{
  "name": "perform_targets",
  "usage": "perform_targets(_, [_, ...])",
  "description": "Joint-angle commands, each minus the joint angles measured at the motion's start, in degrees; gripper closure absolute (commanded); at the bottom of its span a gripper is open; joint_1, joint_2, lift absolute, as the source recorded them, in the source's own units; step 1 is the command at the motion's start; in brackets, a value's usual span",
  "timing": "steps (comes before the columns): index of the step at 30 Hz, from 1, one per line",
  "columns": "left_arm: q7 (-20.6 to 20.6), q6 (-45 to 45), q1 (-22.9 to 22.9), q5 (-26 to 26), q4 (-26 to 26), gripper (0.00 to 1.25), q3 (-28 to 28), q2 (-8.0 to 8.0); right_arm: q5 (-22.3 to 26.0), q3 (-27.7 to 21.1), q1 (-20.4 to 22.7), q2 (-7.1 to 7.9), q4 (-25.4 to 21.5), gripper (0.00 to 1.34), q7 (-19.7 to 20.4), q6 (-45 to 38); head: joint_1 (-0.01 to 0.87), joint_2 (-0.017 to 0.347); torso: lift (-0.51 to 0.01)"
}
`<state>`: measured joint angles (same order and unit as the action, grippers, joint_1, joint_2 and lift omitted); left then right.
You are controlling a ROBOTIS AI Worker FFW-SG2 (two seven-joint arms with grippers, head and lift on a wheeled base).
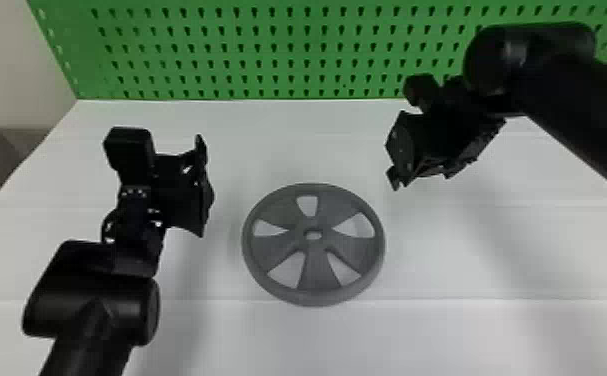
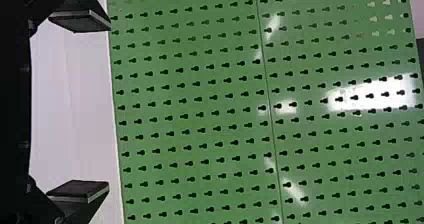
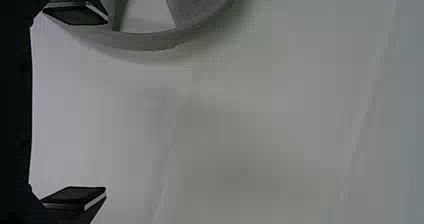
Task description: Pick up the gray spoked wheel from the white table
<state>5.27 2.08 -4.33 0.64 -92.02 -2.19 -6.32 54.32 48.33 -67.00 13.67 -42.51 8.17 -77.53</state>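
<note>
- Left tool point(image 1: 206, 190) stands to the left of the gray spoked wheel, apart from it, with strips of bench between them in the head view.
- From its own wrist view, the left tool point(image 2: 109, 106) has its two flat fingers spread wide, with nothing held between them.
- Right tool point(image 1: 398, 150) hangs to the right of the wheel and a little beyond it, toward the pegboard, also apart from the rim.
- Its wrist view gives the right tool point(image 3: 106, 104) as wide too, the gap between its fingers unfilled.
- The gray spoked wheel point(image 1: 317, 272) lies flat on the white bench point(image 1: 442, 335), between the two tools. The head view takes in its full round rim, five openings and the small hole at the hub.
- In the right wrist view the wheel is cut down to a piece of rim, parts of spokes and one opening; one finger overlaps it there, though the head view has bench between them.
- Green pegboard point(image 1: 262, 55) rises beyond the wheel, along the far edge of the bench. The left wrist view adds a seam running across it and bright glare patches among its keyhole slots.
</note>
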Motion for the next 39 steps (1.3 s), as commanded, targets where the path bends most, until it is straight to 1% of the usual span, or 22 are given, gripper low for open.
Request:
perform_targets(1, [0.0,0.12,-0.41,-0.02,0.0,0.16,-0.36,-0.19,1.14,-0.6,-0.15,0.3,0.41,0.09,0.0,-3.33,0.773,0.066,-0.081])
perform_targets(5, [0.0,0.21,-0.5,-0.02,0.0,0.16,-0.45,-0.27,2.89,-1.04,-0.06,0.3,0.41,0.09,0.0,-6.14,0.773,0.066,-0.081])
perform_targets(8, [0.0,0.21,-0.68,0.07,0.0,0.16,-0.54,-0.27,2.54,-1.75,0.29,0.04,0.59,0.09,0.0,-7.81,0.773,0.066,-0.081])
perform_targets(11, [0.0,0.3,-0.94,0.15,0.0,0.16,-0.8,-0.36,2.28,-2.27,0.29,-0.14,2.26,0.09,0.0,-8.6,0.773,0.066,-0.081])
perform_targets(13, [0.0,0.38,-1.12,0.07,0.0,0.16,-0.89,-0.36,2.02,-3.77,0.73,-0.14,3.49,0.09,0.0,-9.31,0.773,0.066,-0.081])
perform_targets(16, [0.0,0.47,-1.29,-0.02,0.0,0.16,-0.98,-0.36,0.43,-5.79,1.52,-0.22,3.67,0.09,0.0,-10.01,0.773,0.066,-0.081])
perform_targets(21, [0.0,0.47,-1.47,-0.02,0.0,0.16,-1.15,-0.45,-0.53,-7.37,2.23,-0.49,4.81,0.09,0.0,-10.1,0.773,0.066,-0.081])
perform_targets(28, [0.09,0.56,-1.56,0.07,0.09,0.16,-1.24,-0.45,-2.11,-7.99,2.31,-0.66,5.16,0.09,0.0,-10.01,0.773,0.066,-0.081])
perform_targets(39, [0.09,0.56,-1.56,0.07,0.18,0.16,-1.33,-0.45,-2.47,-8.6,2.31,-0.75,5.51,0.09,0.0,-9.66,0.773,0.066,-0.081])
